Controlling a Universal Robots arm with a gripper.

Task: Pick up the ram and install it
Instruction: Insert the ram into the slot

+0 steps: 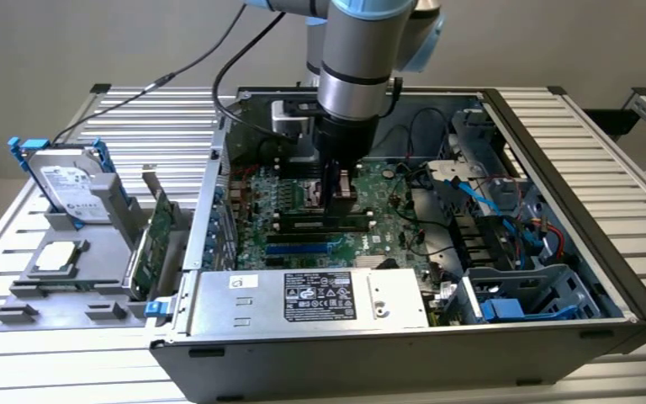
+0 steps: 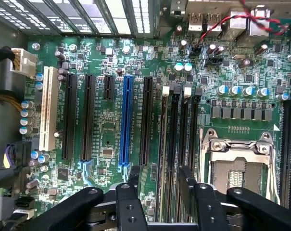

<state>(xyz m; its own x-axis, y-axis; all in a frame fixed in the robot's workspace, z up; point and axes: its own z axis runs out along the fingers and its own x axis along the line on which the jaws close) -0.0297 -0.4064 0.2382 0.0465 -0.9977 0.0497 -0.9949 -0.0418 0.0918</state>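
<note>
Table [image 1: 9, 370]: slatted aluminium, carrying the open computer case [image 1: 575, 210], which sits centre to right in the exterior view. A grey holder at the exterior view's left keeps the hard drive [image 1: 71, 181] and the tall expansion card [image 1: 157, 227]. Both are well apart from the work.

Motherboard [image 2: 107, 125]: lies flat on the case floor. You see the arm coming straight down onto its middle, just above the power supply [image 1: 312, 296] in the exterior frame.

End effector [image 1: 343, 198]: low over the memory slots. In the wrist view the end effector [image 2: 159, 175] stands spread. Its two black fingers [image 2: 134, 180] are clear of each other and pinch nothing that you can make out.

Ram [image 2: 163, 144]: read as the thin green edge standing in the memory slot nearest the expansion slots, between the blue slot [image 2: 126, 120] and the CPU socket [image 2: 236, 163].

- It sits directly under the end effector, inside the gap between the fingers and closer to neither by much.
- Its long axis runs along the slot, parallel to the blue slot and square to the line joining the fingers.
- One end passes beneath the fingers. The other reaches the white latch [image 2: 165, 89].

Judgement: the stick looks set in its slot. You cannot tell from here whether it is pressed fully home or whether the latches have caught.
</note>
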